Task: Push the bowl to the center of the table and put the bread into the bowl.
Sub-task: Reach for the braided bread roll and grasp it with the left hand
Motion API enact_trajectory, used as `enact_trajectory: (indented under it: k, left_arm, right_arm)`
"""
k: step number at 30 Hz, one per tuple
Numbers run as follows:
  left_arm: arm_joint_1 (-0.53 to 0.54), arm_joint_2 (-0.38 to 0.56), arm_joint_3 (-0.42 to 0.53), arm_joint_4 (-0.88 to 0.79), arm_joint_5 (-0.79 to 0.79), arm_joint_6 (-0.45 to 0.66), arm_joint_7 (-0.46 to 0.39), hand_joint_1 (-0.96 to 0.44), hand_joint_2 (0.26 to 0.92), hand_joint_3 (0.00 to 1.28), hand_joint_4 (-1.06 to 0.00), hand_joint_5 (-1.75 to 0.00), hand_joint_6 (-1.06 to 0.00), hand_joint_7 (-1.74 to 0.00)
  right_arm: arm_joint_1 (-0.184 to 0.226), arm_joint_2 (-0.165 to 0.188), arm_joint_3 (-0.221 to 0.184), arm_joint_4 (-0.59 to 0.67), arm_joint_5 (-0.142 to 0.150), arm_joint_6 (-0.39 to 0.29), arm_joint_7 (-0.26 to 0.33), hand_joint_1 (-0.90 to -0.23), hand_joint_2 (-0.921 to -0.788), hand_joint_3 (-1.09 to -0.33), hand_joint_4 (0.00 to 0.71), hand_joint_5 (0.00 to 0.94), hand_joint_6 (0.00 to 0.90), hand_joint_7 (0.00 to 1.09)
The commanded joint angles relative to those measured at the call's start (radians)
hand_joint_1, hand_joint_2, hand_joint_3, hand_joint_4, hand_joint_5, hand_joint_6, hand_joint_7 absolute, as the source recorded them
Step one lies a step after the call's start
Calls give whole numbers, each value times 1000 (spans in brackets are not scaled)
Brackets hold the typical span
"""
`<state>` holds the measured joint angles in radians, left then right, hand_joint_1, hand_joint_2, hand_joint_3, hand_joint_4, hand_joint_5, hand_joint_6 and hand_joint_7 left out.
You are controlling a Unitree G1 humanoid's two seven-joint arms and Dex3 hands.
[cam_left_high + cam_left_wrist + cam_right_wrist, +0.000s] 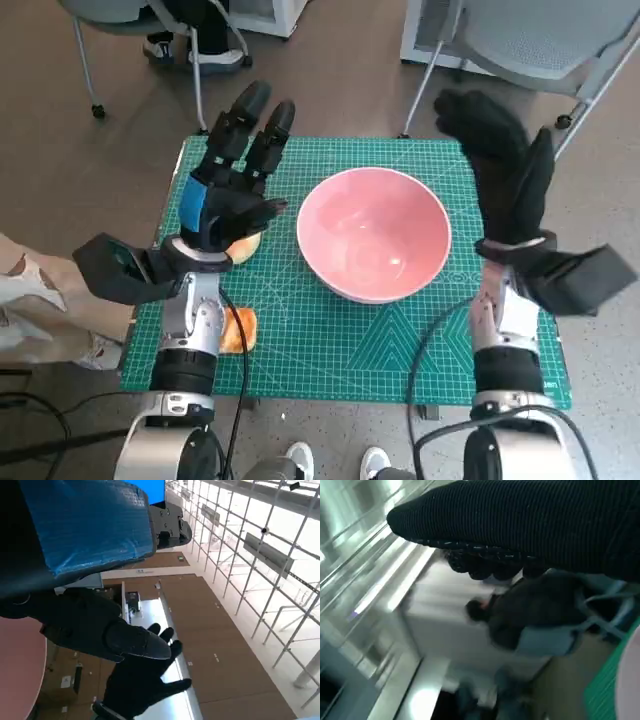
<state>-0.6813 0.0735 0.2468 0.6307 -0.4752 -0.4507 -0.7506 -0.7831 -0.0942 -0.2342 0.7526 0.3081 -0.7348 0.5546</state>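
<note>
The pink bowl stands empty near the middle of the green cutting mat; its rim also shows in the left wrist view and the right wrist view. Tan bread lies on the mat left of the bowl, partly hidden under my left hand. Another orange-brown piece lies beside my left forearm. That hand hovers above the mat with fingers stretched out, holding nothing. My right hand is raised right of the bowl, fingers spread and empty; the left wrist view shows it too.
Grey chairs stand beyond the table's far edge, one at the left and one at the right. A person's shoes show at the near edge. A seated person appears blurred in the right wrist view.
</note>
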Motion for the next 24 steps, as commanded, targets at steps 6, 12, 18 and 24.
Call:
enact_trajectory:
  k: [6, 12, 18, 24]
  left_arm:
    - [0, 21, 0, -27, -10, 18, -26, -433, 921, 82, -72, -1, -84, -331]
    - [34, 45, 7, -84, -21, 49, -40, -439, 921, 82, -79, -3, -86, -332]
    - [127, 128, -3, -211, 45, 38, -36, -483, 919, 74, -79, -3, -74, -330]
    - [371, 486, -5, -725, 633, 288, 50, -463, 806, 15, -9, 1, -11, -93]
  right_arm:
    - [49, -8, 32, -51, 2, 19, 15, -621, -921, -748, 235, 7, 285, 114]
    - [60, 0, 37, -69, 3, 40, -2, -622, -921, -749, 236, 7, 286, 122]
    - [72, 12, 44, -73, 4, 53, -16, -623, -921, -749, 239, 7, 289, 132]
    - [81, 18, 48, -77, 3, 61, -26, -623, -921, -748, 240, 6, 288, 140]
